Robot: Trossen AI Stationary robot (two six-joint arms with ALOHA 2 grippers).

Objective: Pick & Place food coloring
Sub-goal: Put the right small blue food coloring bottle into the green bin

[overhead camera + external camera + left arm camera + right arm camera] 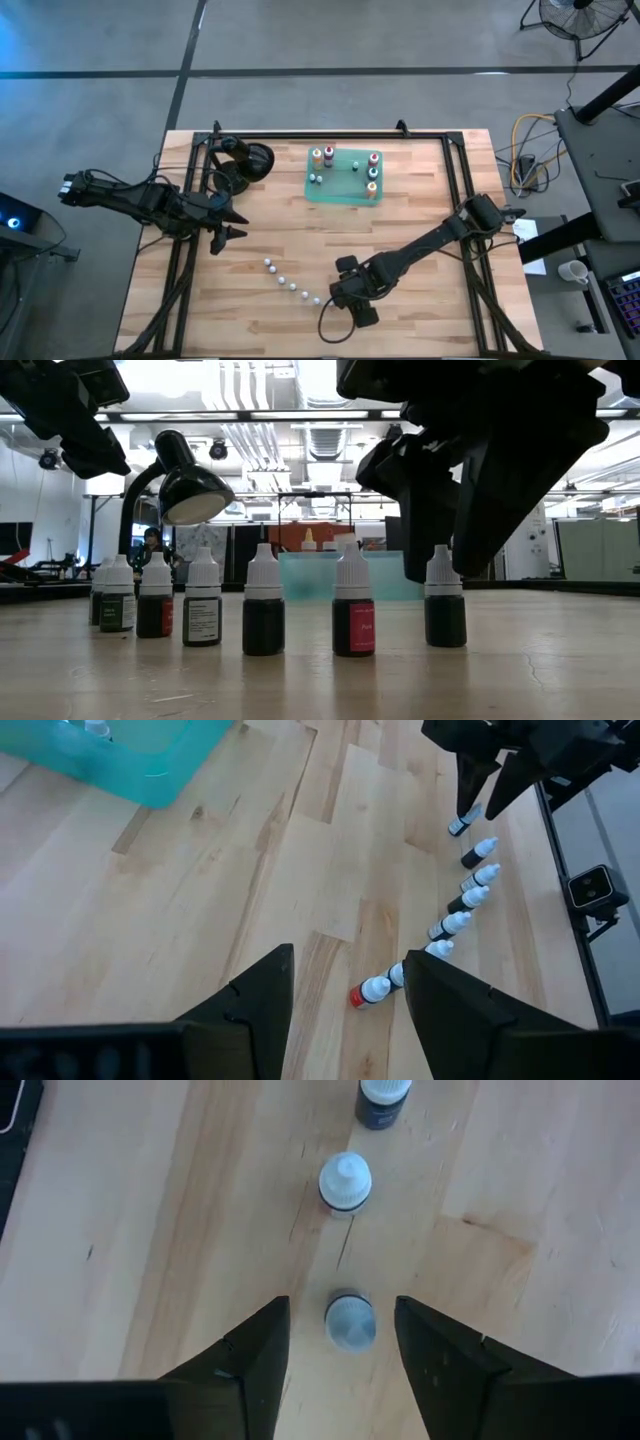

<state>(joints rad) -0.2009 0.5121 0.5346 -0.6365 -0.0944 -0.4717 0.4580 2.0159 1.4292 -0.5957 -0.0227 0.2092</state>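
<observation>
Standing near the far edge of the light wooden slatted table (300, 250), a flat translucent green tray (330, 190) holds several small food coloring bottles. In the high view I can count two with orange and red bodies (323, 155) at its far left corner, one red (374, 158) at its far right, one orange (372, 188) at its near right, and a few tiny ones between them; their exact number I cannot tell.

A second group, a row of small dark bottles with white round caps (290, 280), stands upright on the bare wood, well apart from the tray, running in a slanted line toward the near side. The low view shows seven of them (263, 603), and some labels are green, red and pink.

The right gripper (335, 297) is at the near end of this row. Its dark fingers (255, 1355) are spread, one on each side of the last white-capped bottle (350, 1320), and in the right wrist view a gap is seen between each finger and the cap, so nothing is grasped.

The left gripper (228, 222) hangs above the table on the left, near a black desk lamp (245, 160), with its fingers (250, 1010) apart and nothing between them.
</observation>
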